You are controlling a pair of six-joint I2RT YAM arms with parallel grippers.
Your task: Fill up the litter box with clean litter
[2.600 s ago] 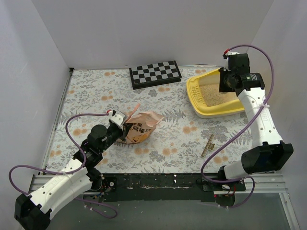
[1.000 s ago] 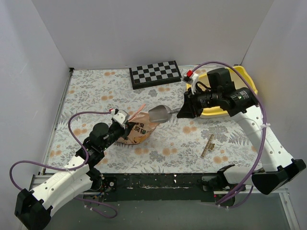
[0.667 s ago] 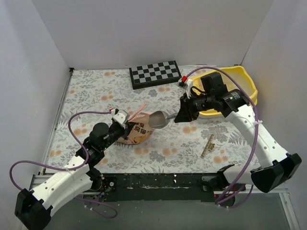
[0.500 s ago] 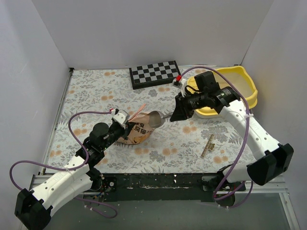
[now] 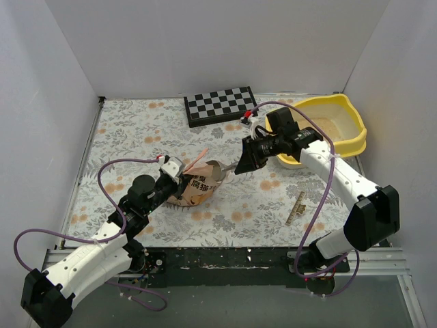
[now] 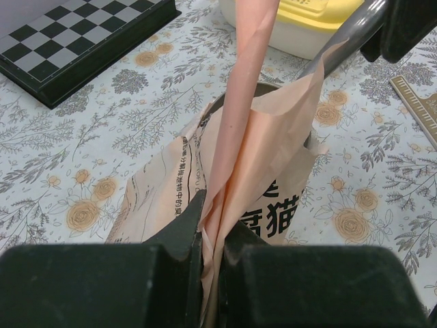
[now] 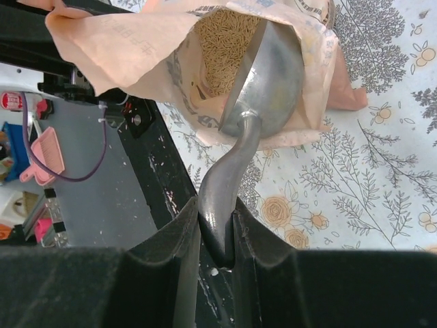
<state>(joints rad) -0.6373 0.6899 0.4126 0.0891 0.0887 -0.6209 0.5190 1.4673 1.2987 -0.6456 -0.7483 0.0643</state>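
Note:
The yellow litter box (image 5: 355,134) stands at the back right with some pale beige litter (image 5: 328,127) in it. The peach-orange bag (image 5: 198,186) lies mid-table. My left gripper (image 5: 179,179) is shut on the bag's edge (image 6: 235,130), holding its mouth up. My right gripper (image 5: 251,158) is shut on the silver scoop's handle (image 7: 220,198). The scoop's bowl (image 7: 270,72) is inside the bag's mouth, against the litter (image 7: 222,51) there. The scoop handle also shows in the left wrist view (image 6: 345,37).
A black-and-white checkerboard (image 5: 220,104) lies at the back centre. A wooden ruler (image 5: 296,208) lies on the floral tablecloth front right. White walls close in the left, back and right. The black front rail (image 5: 225,261) runs between the arm bases.
My right arm has swung left from over the litter box to the bag, carrying the scoop, whose bowl has gone into the bag's mouth. My left arm and the bag stay put.

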